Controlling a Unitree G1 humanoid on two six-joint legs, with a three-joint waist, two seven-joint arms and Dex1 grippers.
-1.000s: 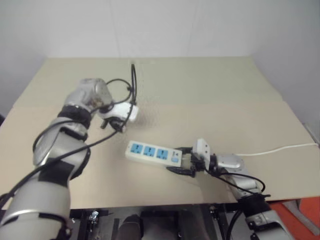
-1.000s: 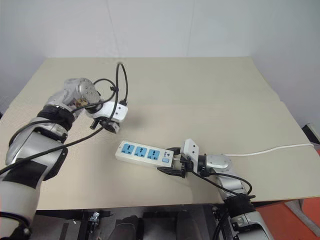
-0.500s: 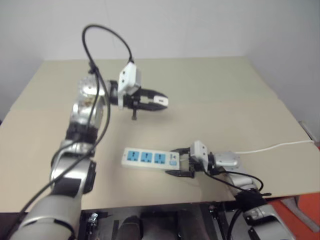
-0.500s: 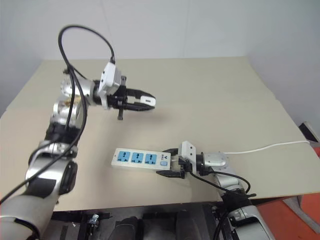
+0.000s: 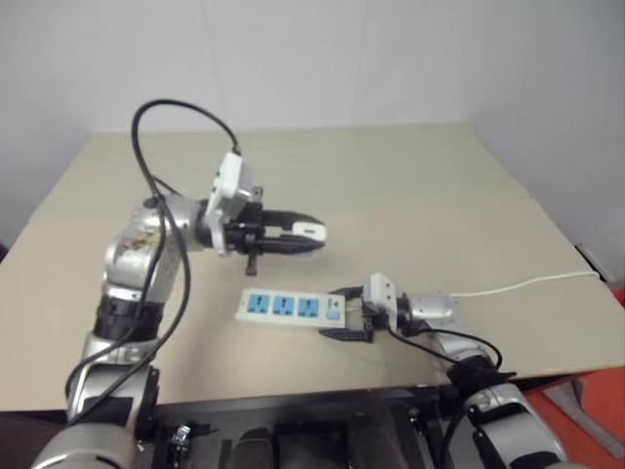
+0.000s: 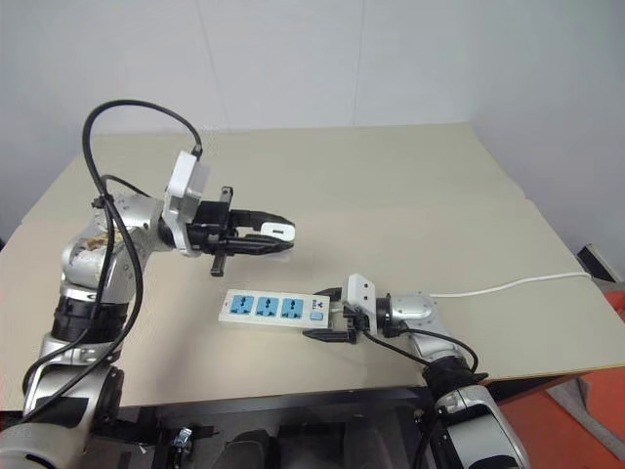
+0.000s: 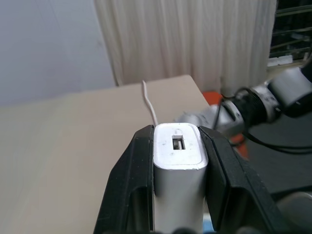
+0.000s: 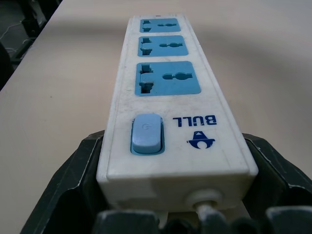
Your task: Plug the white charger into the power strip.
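The left arm is bent at the elbow and raised over the beige tabletop (image 6: 410,186), its forearm level and its wrist turned so that the left gripper (image 6: 276,237) points sideways toward the robot's right. Its jaws are closed on the white charger (image 7: 178,161), a small white rounded-cuboid plug adapter. In the left wrist view the two black fingers (image 7: 131,180) press flat against the charger's two long sides, and its end face with a small rectangular slot looks upward. The charger hangs in the air above the tabletop, beyond the power strip and apart from it.

The power strip (image 6: 271,308), a long white rectangular bar with three blue outlet faces and a small blue switch (image 8: 146,133), lies flat on the tabletop near its front edge. The right arm reaches in low from the right, forearm close to the tabletop, and the right gripper (image 6: 327,314) points leftward along the strip. Its jaws clasp the switch end of the strip, one black finger on each long side, as the right wrist view shows. A thin white cord (image 6: 508,285) runs from that end past the gripper and off the right edge of the tabletop.
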